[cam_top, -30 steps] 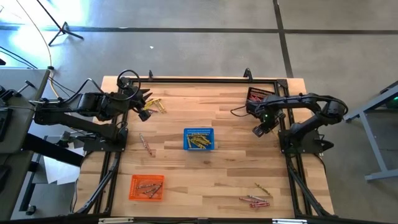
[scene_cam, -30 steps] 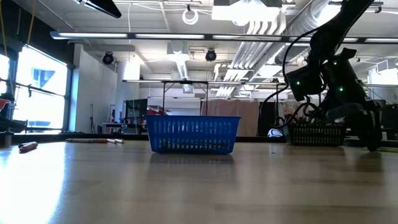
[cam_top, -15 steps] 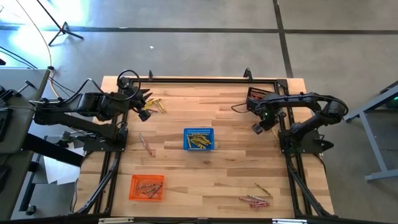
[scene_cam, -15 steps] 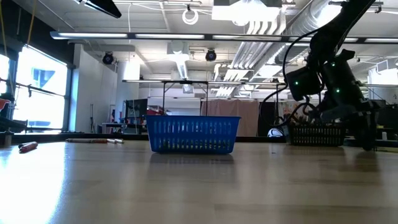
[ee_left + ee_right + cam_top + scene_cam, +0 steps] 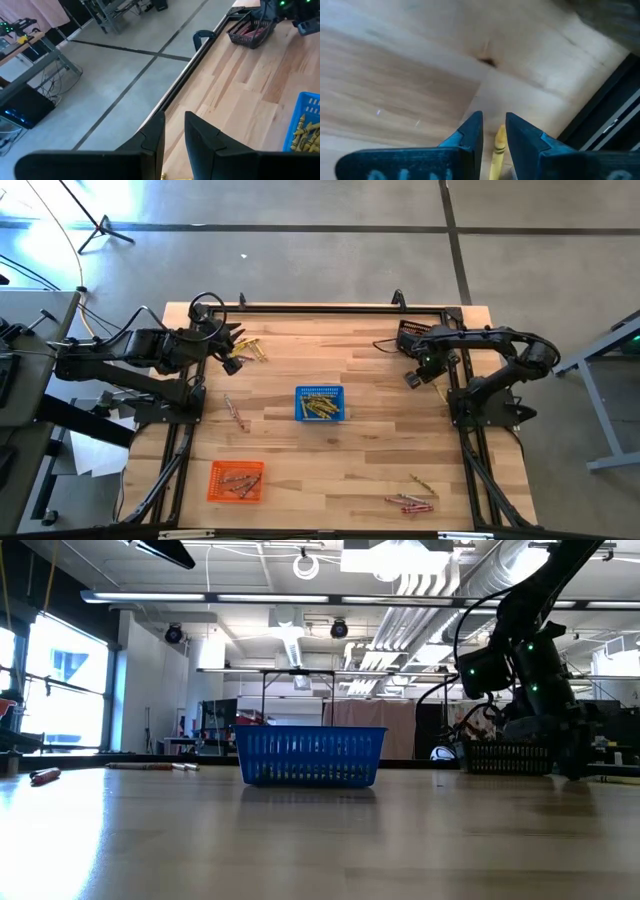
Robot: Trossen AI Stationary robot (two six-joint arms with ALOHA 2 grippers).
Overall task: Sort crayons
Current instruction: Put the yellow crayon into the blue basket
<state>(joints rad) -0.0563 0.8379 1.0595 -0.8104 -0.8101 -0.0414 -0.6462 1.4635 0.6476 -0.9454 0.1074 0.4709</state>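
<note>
Reaching for a yellow crayon [image 5: 496, 150] with narrowly parted fingers, right gripper [image 5: 412, 379] near the dark basket [image 5: 412, 334] at the desk's [image 5: 380, 450] far right. Best carried level to the blue basket [image 5: 320, 403] mid-desk, already holding yellow crayons, and released low over it. Left gripper [image 5: 174, 137] idle at far left, fingers nearly together, empty. More crayons [image 5: 408, 502] loose at the near right edge.

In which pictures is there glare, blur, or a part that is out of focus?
Low view: window glare whitens the table on the left, the near wood is soft. Right wrist view: the wood and the yellow crayon between the end effector's fingers are blurred. High view: glare on the floor at the top left, otherwise sharp.
</note>
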